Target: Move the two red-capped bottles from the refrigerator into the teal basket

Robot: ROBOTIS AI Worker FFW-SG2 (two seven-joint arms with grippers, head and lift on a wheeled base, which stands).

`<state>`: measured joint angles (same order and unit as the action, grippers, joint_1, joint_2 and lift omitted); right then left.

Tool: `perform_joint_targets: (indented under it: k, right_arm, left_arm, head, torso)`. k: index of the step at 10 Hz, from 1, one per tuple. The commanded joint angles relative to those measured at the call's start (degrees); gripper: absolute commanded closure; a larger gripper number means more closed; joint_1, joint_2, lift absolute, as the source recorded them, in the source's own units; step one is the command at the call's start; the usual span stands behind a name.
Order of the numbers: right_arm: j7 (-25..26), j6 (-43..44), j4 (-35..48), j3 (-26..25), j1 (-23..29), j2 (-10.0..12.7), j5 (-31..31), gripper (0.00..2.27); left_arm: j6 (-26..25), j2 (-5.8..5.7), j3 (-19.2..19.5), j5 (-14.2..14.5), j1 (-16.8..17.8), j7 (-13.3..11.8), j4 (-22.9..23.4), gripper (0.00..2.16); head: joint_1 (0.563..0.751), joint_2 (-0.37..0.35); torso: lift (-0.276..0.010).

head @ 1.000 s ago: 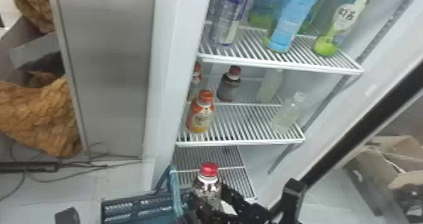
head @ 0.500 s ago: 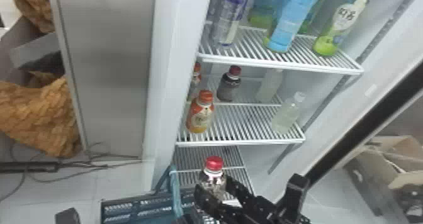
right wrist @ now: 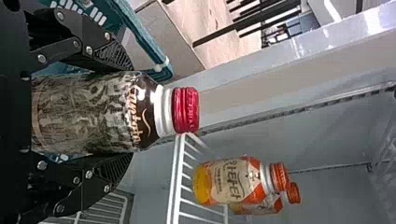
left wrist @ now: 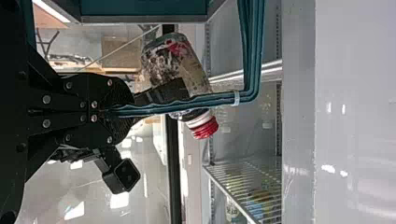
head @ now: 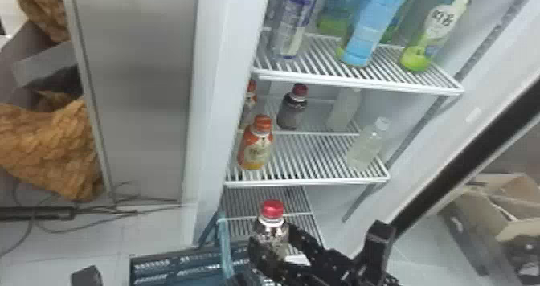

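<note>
Red-capped bottle [head: 271, 235], at six o'clock in head view, is grasped by the right end effector [right wrist: 131, 113]; the left one [left wrist: 128, 110] clenches the handle [left wrist: 250, 56]. Transfer seems in hand; next requires lowering toward eight o'clock, into teal basket [head: 172, 267].

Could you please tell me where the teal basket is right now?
In the head view, the basket is at the bottom edge, mostly left of the right end effector and its bottle.

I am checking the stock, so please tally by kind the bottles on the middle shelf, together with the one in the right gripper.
Red-capped bottles, one on the shelf and one in the right gripper: 2
Orange-capped bottles: 2
Pale bottles: 2
Total: 6
</note>
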<state>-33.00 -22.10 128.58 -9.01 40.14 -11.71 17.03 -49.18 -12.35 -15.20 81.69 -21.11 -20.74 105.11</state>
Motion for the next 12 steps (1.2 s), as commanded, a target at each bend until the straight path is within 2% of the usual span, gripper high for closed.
perform_joint_targets:
  k: [1,5,10,11,12]
  right_arm:
    - [-0.14,-1.52,1.85,-0.36,1.06,0.02,-0.12,0.51]
    - [-1.10,-7.99,5.50,-1.27,2.75,0.20,-0.92,0.51]
    - [-2.95,-7.15,-0.82,-1.96,-0.77,1.34,0.56,0.51]
    - [-2.86,-7.15,-0.68,-1.96,-0.91,1.43,-0.24,0.49]
    - [-3.21,-6.44,-0.82,-1.96,-1.05,1.43,-0.58,0.28]
  left_arm:
    - [0.11,-0.13,0.00,-0.11,0.16,0.08,0.00,1.15]
    - [0.25,-0.57,0.11,-0.23,0.58,-0.01,0.00,1.15]
    - [0.53,-0.57,-0.23,-0.23,1.00,-0.01,0.00,1.15]
    - [0.53,-0.57,-0.23,-0.34,1.00,-0.01,0.00,1.15]
    - [0.53,-0.57,-0.34,-0.34,1.00,-0.01,0.00,1.15]
  head:
    - [0.695,-0.350]
    - [0.695,-0.350]
    - [0.695,-0.350]
    - [0.695,-0.350]
    - [0.695,-0.350]
  torso:
    - [-0.228]
    - [-0.228]
    - [-0.228]
    - [-0.228]
    - [-0.228]
